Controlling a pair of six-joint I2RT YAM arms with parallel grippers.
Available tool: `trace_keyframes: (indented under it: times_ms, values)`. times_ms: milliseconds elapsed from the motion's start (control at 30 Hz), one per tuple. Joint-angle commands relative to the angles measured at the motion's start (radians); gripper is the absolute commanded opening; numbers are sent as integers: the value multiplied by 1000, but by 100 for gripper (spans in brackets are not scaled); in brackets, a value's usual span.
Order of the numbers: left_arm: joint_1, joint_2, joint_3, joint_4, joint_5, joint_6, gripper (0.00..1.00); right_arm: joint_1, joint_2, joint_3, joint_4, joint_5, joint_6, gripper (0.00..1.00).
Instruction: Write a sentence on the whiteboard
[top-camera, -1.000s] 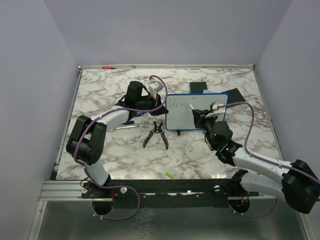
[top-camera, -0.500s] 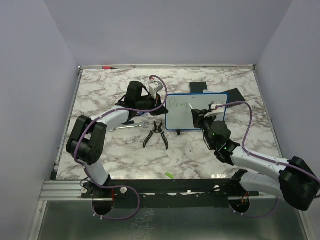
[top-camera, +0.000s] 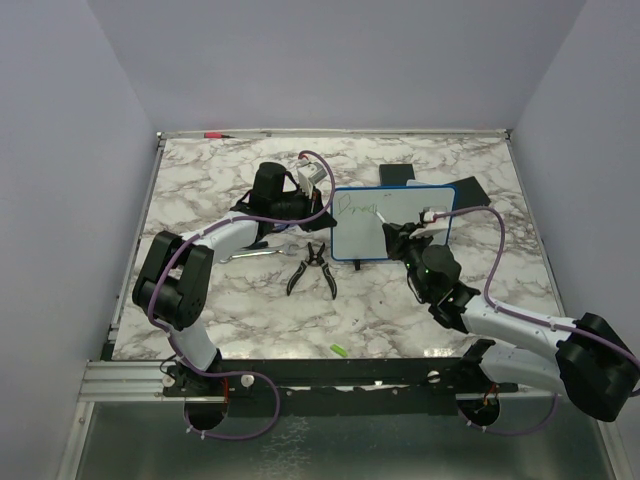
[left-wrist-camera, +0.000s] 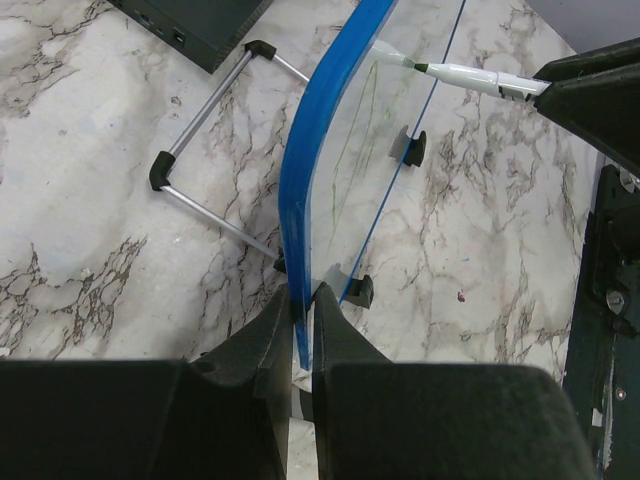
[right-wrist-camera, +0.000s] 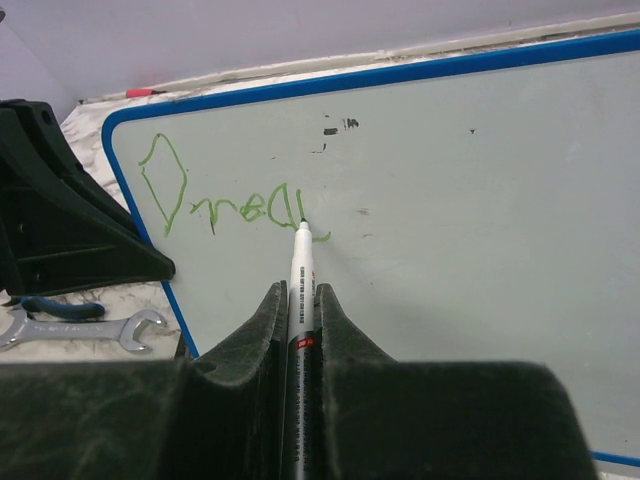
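Blue-framed whiteboard pinched at edge by L claw; white green-ink marker clamped in R claw. W/ excess tip pressure, board may be tipped & green scrawl skewed.

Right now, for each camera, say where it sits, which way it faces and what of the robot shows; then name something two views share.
Top external: above and behind the robot, looking down on the table; left arm and right arm show.
Left wrist: on the left gripper, looking along the whiteboard edge it clamps; its jaws show.
Right wrist: on the right gripper, facing the sentence; its jaws grip the marker.
Shared: both wrist views show marker and whiteboard.
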Motion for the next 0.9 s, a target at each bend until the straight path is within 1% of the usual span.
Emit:
trace_keyframes:
  times_ms: [0,867]
  values:
    - [-13,7,5,-62,-42,31,0,-4,8,-23,-12,16,17,1]
    - [-15,8,5,-62,-42,32,0,-4,-5,28,54,64,-23,1]
